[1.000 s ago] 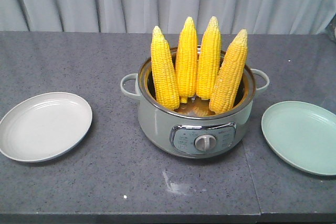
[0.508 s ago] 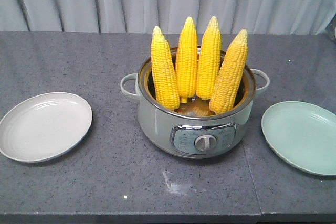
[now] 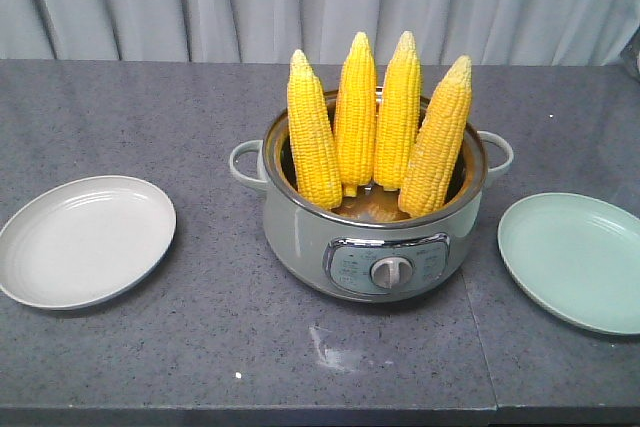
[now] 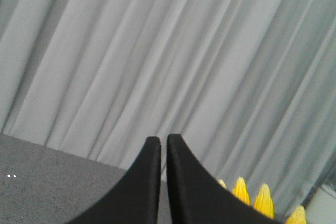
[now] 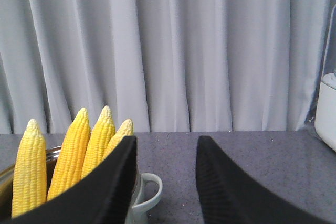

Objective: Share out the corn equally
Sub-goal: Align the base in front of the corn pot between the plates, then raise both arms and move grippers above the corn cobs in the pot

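We see the corn (image 3: 357,112), four cobs, standing tips up in the pot (image 3: 300,237) at the middle of the surface (image 3: 200,337), leaning against its rim. A grey plate (image 3: 85,239) lies toward the left edge and a green plate (image 3: 575,259) toward the right edge, both apart from the pot. Our left tool (image 4: 163,142) has its fingers pressed almost together on nothing. Our right tool (image 5: 166,145) is spread wide and grips nothing, facing the curtain (image 5: 210,51).
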